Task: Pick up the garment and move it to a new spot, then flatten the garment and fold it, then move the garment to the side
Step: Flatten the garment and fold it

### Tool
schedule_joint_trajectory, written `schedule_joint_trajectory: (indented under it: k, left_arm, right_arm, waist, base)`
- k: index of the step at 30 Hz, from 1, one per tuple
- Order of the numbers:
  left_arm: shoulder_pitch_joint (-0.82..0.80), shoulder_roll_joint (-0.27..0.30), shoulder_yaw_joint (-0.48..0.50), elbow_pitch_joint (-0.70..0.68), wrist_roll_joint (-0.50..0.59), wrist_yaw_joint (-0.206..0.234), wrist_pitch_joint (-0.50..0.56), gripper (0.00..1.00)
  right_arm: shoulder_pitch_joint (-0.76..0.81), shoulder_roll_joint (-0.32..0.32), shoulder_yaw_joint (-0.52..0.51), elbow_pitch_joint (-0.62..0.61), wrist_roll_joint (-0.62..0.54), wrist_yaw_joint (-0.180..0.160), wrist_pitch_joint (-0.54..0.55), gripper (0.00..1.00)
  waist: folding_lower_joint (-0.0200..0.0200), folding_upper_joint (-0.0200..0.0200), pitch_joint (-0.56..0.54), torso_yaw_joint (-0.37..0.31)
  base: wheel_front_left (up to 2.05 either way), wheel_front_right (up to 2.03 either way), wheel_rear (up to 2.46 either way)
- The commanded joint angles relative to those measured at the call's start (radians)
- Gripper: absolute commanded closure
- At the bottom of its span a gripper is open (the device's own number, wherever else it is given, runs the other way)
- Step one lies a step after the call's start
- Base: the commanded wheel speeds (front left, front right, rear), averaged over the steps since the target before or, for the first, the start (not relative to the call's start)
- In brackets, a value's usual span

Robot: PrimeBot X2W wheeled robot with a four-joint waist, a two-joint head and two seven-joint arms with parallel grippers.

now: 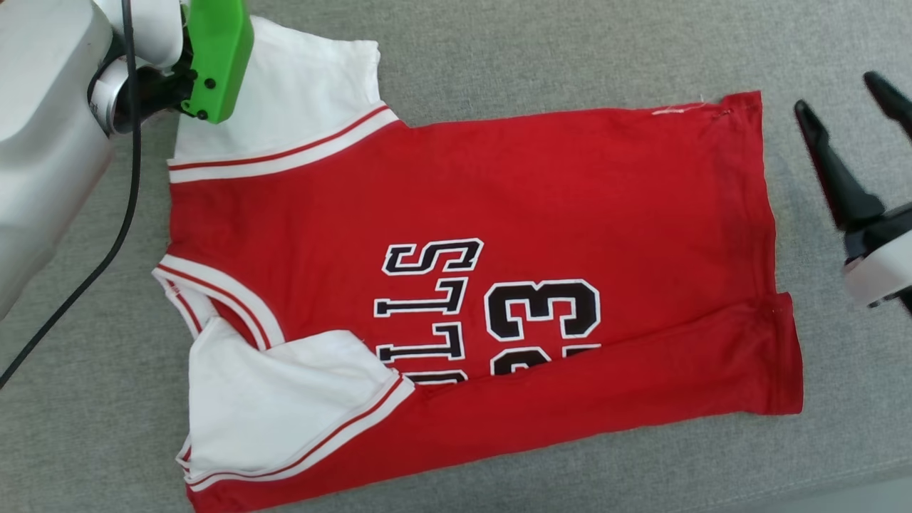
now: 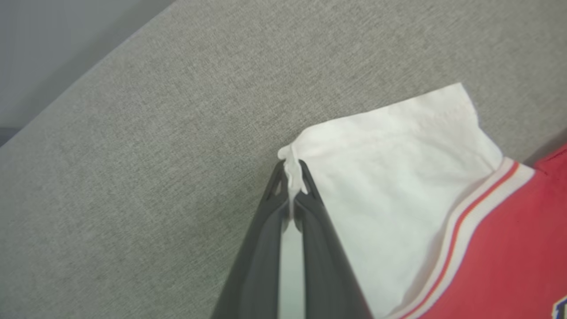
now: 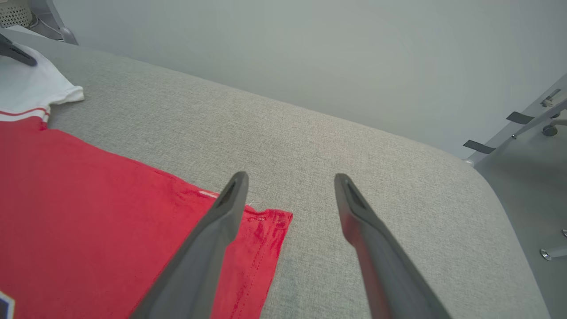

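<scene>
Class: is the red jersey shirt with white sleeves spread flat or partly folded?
Partly folded: one long edge of the red jersey shirt is turned over, covering part of its black lettering.

Pale grey forearm [image 1: 35,142], black cable [image 1: 132,164], green wrist bracket [image 1: 221,50] with dark screws; right hand [image 3: 291,177]: long dark tapered fingers [image 3: 212,239].

Grey woven surface [image 1: 499,57] (possibly cushion) carries red jersey [image 1: 570,199], spread flat, lower edge folded over.

Fig. Laboratory-type robotics test room.
A grey fabric-covered worktop [image 3: 354,146] stands before a plain pale wall [image 3: 266,53]; beside it, a grey frame [image 3: 500,138] bears black tape strips [image 3: 519,118], with a small wheel [image 3: 550,130] nearby.
</scene>
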Motion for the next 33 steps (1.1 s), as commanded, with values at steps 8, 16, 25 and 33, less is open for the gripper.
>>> schedule_joint_trajectory:
  k: [8, 16, 25, 33]
  left_arm:
    - [0.04, 0.017, -0.028, -0.119, 0.018, -0.003, -0.158, 1.0]
    - [0.092, 0.02, -0.04, -0.202, 0.054, 0.004, -0.263, 1.0]
    - [0.112, 0.034, -0.043, -0.293, 0.086, 0.031, -0.311, 1.0]
    - [0.119, 0.037, -0.042, -0.301, 0.086, 0.033, -0.327, 1.0]
  right_arm:
    - [-0.136, -0.155, 0.053, 0.02, 0.108, -0.001, 0.221, 0.0]
    - [-0.276, -0.282, 0.221, 0.148, 0.301, -0.001, 0.558, 0.0]
    - [-0.427, -0.242, 0.379, 0.397, 0.348, -0.001, 0.662, 0.0]
    - [-0.408, -0.207, 0.506, 0.515, 0.364, -0.001, 0.631, 0.0]
  waist:
    - [-0.0001, 0.0, -0.093, 0.079]
    - [-0.0001, 0.0, -0.113, 0.128]
    - [-0.0001, 0.0, -0.061, 0.189]
    - [-0.0001, 0.0, -0.046, 0.202]
  base:
    - [0.0, 0.0, 0.0]
    - [0.0, 0.0, 0.0]
    - [0.0, 0.0, 0.0]
    - [0.0, 0.0, 0.0]
